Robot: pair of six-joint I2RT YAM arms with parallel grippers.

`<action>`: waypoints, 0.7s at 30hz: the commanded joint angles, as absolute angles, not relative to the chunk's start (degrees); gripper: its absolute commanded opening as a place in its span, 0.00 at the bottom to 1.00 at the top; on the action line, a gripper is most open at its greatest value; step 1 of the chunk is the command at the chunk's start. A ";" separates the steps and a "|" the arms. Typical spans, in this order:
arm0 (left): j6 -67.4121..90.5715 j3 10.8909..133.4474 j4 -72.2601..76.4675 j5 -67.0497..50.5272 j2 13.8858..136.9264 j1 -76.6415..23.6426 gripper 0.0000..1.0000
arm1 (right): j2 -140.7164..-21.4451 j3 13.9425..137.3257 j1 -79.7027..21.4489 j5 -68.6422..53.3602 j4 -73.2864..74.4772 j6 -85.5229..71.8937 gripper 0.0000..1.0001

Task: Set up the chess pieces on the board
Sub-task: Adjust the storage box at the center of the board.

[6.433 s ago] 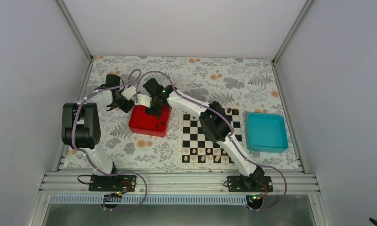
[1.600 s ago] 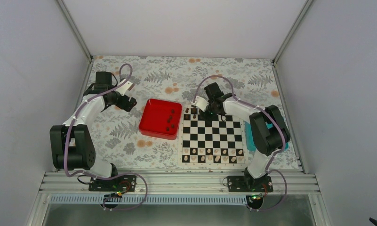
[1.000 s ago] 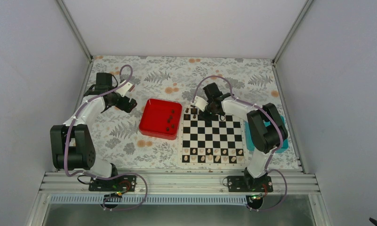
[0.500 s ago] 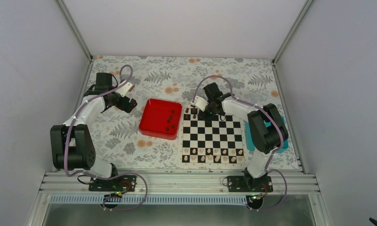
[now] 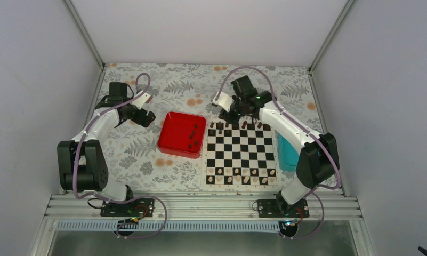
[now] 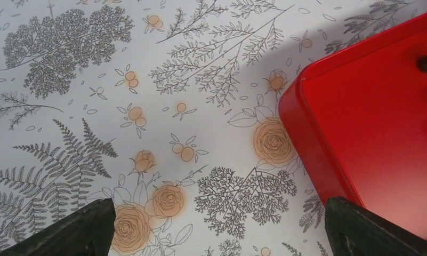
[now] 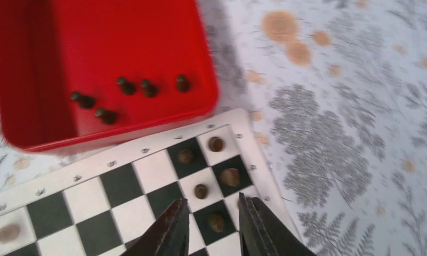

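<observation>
The board (image 5: 240, 152) lies right of the red tray (image 5: 180, 133). Several dark chess pieces (image 7: 201, 191) stand on its far-corner squares. Several more (image 7: 126, 85) lie in the red tray (image 7: 51, 48). My right gripper (image 7: 212, 213) hovers nearly closed above that corner. One dark piece (image 7: 216, 222) stands on a black square under the gap, free of both fingers. From above, the right gripper (image 5: 233, 114) hangs over the board's far edge. My left gripper (image 5: 144, 117) is wide open and empty over the cloth, left of the red tray (image 6: 371, 122).
Pale pieces (image 5: 240, 173) line the board's near rows. A teal tray (image 5: 287, 154) sits right of the board, partly behind the right arm. Flowered cloth (image 6: 190, 106) covers the table; walls and rails close it in.
The right gripper has left a dark piece standing on the board's far corner. That arm has risen and drawn back toward the far edge. The left arm has risen and its gripper has opened wide.
</observation>
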State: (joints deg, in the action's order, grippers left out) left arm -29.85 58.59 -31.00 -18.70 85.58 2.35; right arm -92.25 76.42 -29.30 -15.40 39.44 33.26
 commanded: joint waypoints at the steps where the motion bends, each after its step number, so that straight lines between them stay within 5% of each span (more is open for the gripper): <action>1: -28.32 59.76 -28.07 -18.66 87.03 2.28 0.98 | -97.23 77.74 -34.79 -16.17 48.24 34.83 0.17; 5: -26.40 59.58 -26.30 -17.08 87.24 2.26 0.98 | -101.94 78.19 -38.40 -14.33 49.63 35.01 0.04; 21: -25.14 60.24 -25.16 -13.97 87.35 2.55 0.98 | -114.67 86.99 -42.37 -12.33 46.38 33.96 0.04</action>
State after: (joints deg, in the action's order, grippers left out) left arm -25.87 58.61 -25.76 -14.72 87.00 2.42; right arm -111.90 83.90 -41.04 -12.97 47.13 34.39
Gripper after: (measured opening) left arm 0.985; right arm 0.041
